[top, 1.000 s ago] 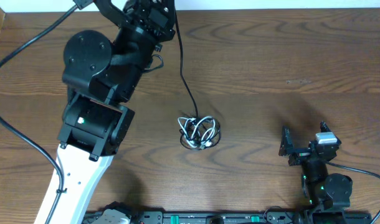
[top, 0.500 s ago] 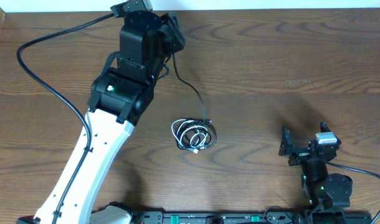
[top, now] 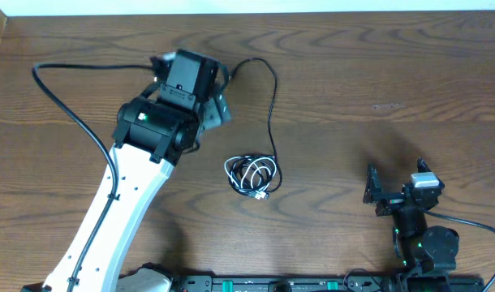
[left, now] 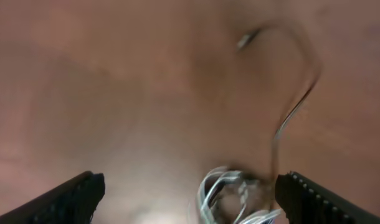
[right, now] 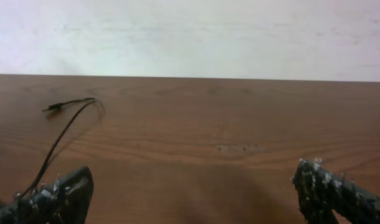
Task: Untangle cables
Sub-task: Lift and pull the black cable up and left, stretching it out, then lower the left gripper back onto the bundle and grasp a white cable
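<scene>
Left gripper (top: 217, 104) of mine hovers over open table (top: 377, 73) short of the far edge, jaws spread wide, empty, tangled cables (top: 251, 174) nearby.

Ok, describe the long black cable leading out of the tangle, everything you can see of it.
The black cable is thin, floppy and looks rubbery. One end is buried in the tangle of white and black loops. From there it runs fairly straight across the wooden table, then hooks over towards the left arm. Its small plug lies on the wood, clear of both fingers of the open left claw. Nothing grips the cable.
</scene>
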Controlling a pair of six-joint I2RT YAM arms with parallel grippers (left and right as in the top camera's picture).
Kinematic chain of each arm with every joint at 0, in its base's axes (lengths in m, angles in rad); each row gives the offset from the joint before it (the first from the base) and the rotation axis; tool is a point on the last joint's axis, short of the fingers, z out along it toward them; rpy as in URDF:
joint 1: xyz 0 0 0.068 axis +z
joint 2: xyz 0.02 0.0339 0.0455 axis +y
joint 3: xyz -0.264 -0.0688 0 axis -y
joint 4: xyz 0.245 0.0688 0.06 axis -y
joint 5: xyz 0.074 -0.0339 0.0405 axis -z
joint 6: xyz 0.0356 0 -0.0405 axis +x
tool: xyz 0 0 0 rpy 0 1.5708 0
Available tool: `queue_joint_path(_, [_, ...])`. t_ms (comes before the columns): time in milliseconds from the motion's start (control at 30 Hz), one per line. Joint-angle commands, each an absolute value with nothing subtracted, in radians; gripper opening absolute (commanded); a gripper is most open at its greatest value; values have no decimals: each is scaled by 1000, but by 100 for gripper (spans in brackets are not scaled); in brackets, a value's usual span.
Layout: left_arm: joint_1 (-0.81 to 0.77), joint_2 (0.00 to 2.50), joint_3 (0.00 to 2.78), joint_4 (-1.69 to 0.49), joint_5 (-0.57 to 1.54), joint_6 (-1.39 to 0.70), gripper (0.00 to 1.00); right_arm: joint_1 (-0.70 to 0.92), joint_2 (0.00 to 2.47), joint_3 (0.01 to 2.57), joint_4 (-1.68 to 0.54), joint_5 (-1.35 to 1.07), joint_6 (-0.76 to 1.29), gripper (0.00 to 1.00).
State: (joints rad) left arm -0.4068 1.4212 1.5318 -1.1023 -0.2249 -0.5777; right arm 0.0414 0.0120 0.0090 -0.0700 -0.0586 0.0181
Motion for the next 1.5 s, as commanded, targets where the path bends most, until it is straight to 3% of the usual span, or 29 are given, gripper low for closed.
queue_joint_path(0, [-403,1419,1542,-1218,-132,-574,93,46,6,6,-72,-56,28,99])
queue_joint_path(167, [-403,1431,1539,-1336,-18,-573,93,46,6,6,-72,-56,28,99])
queue_joint_path(467, [-403,1433,1467,-1353,-11,-573,93,46,6,6,-72,-56,28,99])
queue_joint_path(1200, [-412,1458,1309,-1211,-2,-571,93,46,6,6,-71,-56,28,99])
queue_joint_path(1467, [-471,1530,1252,-1104,200,-416,93,46,6,6,-71,-56,28,99])
